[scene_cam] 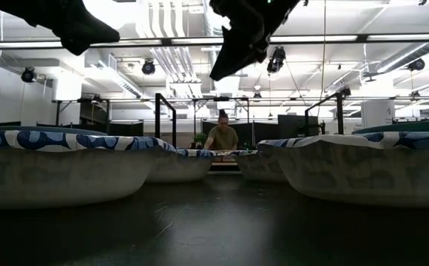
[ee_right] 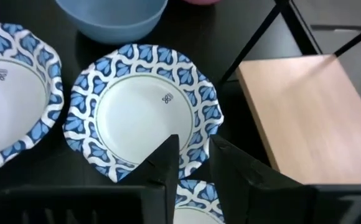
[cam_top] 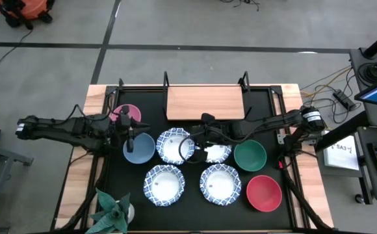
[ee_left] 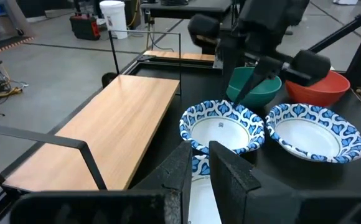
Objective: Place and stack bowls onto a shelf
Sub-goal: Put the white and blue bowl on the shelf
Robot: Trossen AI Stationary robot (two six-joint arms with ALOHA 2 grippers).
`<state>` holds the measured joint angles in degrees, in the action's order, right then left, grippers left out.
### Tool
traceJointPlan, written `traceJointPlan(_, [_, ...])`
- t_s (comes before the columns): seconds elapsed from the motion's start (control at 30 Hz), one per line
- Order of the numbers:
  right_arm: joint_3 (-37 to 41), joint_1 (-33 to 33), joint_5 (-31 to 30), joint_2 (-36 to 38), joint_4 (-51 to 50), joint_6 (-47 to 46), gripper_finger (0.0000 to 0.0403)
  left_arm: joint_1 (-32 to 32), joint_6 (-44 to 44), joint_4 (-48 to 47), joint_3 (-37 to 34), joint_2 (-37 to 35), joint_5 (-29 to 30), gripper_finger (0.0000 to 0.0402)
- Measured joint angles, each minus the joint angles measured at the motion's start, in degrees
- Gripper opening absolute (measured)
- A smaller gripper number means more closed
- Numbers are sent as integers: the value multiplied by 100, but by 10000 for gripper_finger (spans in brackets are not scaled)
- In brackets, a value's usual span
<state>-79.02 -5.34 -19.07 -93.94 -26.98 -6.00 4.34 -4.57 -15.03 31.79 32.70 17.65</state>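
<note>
Nearest the front edge of the table stand two white bowls with blue rims and the red bowl. Behind them, in a row, are the blue bowl, two more patterned bowls and the green bowl. The pink bowl sits toward the far left corner. The shelf lies at the far edge and has no bowl on it.

The right gripper hangs over the rim where the two far patterned bowls nearly meet. Its jaws stand a little apart and grip nothing. To lift one well, I judge it should open wider and come straight down. One finger should go inside the scalloped rim of a single bowl and the other outside. It should clear the neighbour bowl's edge, then lift high enough to pass the shelf's black posts. The left gripper waits between the pink and blue bowls, its fingers a narrow slit apart and empty.

The low view shows what the high one cannot: the right gripper is well above the bowl rims. It also shows a person far back in the room. The right wrist view shows the patterned rim directly under its own fingers, with the shelf board just beside
</note>
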Motion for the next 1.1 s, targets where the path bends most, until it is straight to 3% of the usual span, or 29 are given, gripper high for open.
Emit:
traceJointPlan(0.43, [4,269,-2,-150,301,-499,208,0,3,3,-2,36,0,37])
traceJointPlan(1.1, [-20,752,109,-1527,469,-754,184,0,46,1,-2,58,0,37])
